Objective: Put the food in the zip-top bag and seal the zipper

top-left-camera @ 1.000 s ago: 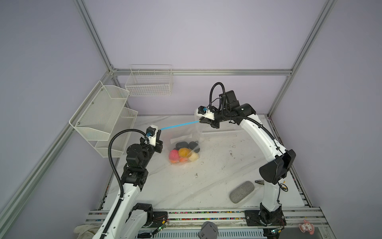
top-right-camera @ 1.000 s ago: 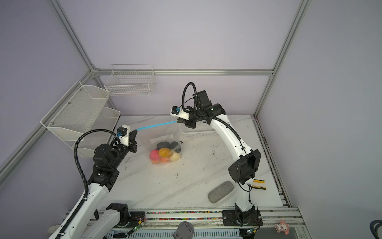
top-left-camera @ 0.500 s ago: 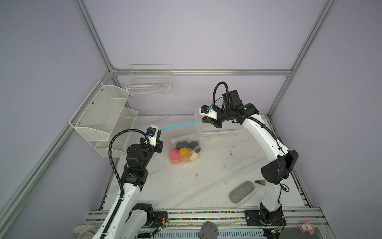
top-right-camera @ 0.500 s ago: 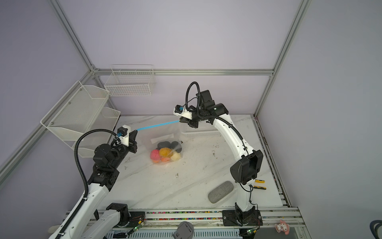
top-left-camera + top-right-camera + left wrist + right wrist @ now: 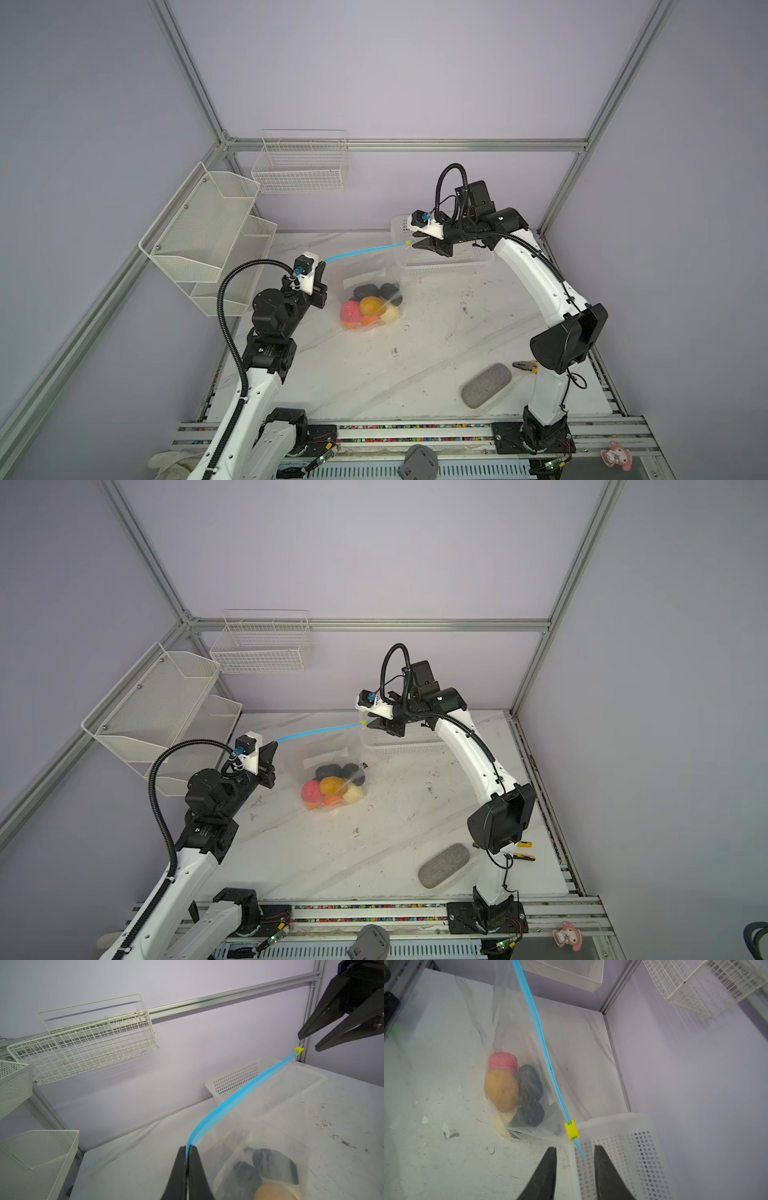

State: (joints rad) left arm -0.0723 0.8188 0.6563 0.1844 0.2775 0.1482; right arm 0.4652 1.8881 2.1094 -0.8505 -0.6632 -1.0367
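The clear zip-top bag (image 5: pixel 374 274) hangs above the table with its blue zipper (image 5: pixel 361 251) stretched taut between the two grippers. The food (image 5: pixel 370 309), pink, orange, black and cream pieces, lies bunched in the bag's bottom on the table. My left gripper (image 5: pixel 188 1148) is shut on the near end of the zipper (image 5: pixel 239 1097). The yellow tab (image 5: pixel 572 1130) sits at the far end. My right gripper (image 5: pixel 575 1150) is open there, and the zipper's blue tip pokes between its fingers without touching them. Both top views show the right gripper (image 5: pixel 371 724) just beyond the tab.
A white perforated basket (image 5: pixel 440 262) stands at the back, under the right gripper. A grey oval pad (image 5: pixel 485 385) and pliers (image 5: pixel 524 365) lie at the front right. White mesh shelves (image 5: pixel 208 237) and a wire basket (image 5: pixel 301 166) hang on the left and back walls.
My right gripper slid a little to the right along the zipper, then opened and let go of its end. The left gripper kept its hold and place.
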